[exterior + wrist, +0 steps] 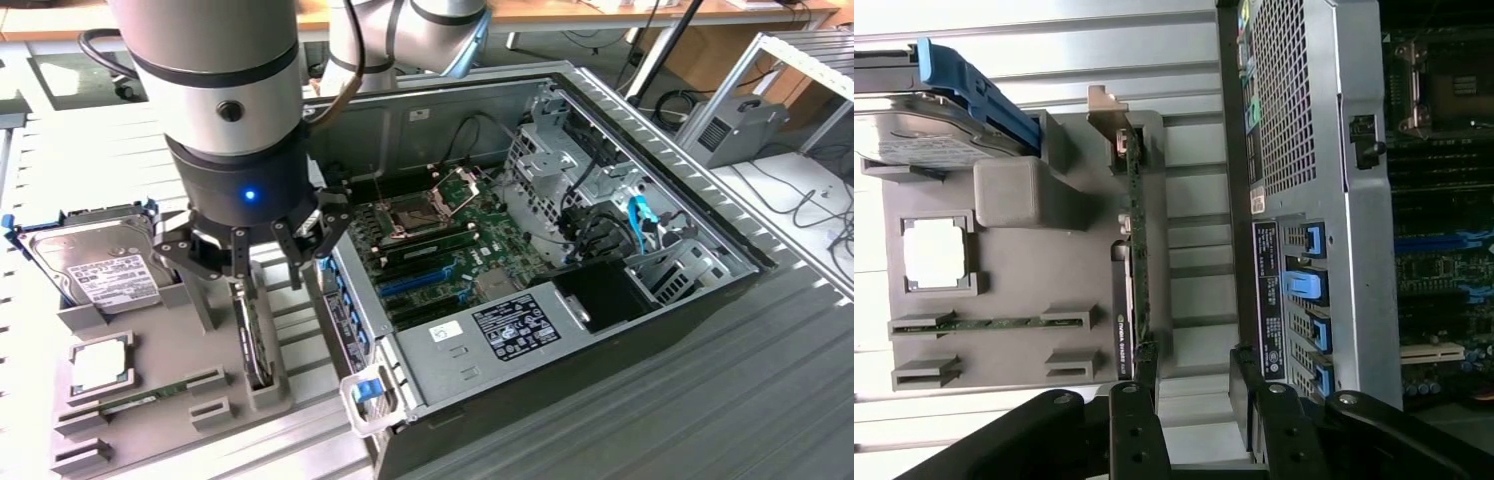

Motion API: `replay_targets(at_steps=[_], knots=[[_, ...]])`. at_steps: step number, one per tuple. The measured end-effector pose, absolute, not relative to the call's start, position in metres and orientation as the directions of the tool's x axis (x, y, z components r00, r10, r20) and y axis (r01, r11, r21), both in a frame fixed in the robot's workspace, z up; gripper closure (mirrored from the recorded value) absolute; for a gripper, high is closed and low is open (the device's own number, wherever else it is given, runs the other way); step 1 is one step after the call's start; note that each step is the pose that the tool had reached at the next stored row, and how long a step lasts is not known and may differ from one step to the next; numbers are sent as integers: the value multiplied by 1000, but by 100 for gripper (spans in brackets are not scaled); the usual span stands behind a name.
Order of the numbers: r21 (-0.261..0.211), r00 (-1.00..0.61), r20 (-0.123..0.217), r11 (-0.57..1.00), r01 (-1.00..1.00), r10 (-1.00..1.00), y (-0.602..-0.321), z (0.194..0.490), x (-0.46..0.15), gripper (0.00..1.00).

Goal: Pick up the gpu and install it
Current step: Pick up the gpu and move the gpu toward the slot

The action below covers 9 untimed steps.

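The gpu (254,345) stands on edge in a slot of the grey holder block (154,335) beside the open computer case (694,300). It is a thin dark card. In the wrist view the gpu (1137,250) is edge-on, with its silver bracket (1108,108) at the far end. My gripper (251,290) hangs just above the card, open and holding nothing. In the wrist view the gripper (1194,400) has one finger (1139,405) in line with the card's edge and the other toward the case.
The holder also carries a silver hard drive in a blue frame (94,265), a square processor chip (100,365) and a green memory stick (160,392). The case's motherboard (441,255) lies exposed, with blue slots (407,285). The case's rear wall (1294,200) stands close beside the holder.
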<state>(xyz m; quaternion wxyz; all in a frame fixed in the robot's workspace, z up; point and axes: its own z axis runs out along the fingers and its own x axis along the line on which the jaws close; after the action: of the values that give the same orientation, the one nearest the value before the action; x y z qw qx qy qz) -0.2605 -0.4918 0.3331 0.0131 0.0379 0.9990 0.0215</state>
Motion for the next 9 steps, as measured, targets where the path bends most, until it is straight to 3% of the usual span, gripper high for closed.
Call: replay_targets(at_steps=[9], knots=[[44, -997, -25, 996, 75, 76, -492, 331, -264, 58]])
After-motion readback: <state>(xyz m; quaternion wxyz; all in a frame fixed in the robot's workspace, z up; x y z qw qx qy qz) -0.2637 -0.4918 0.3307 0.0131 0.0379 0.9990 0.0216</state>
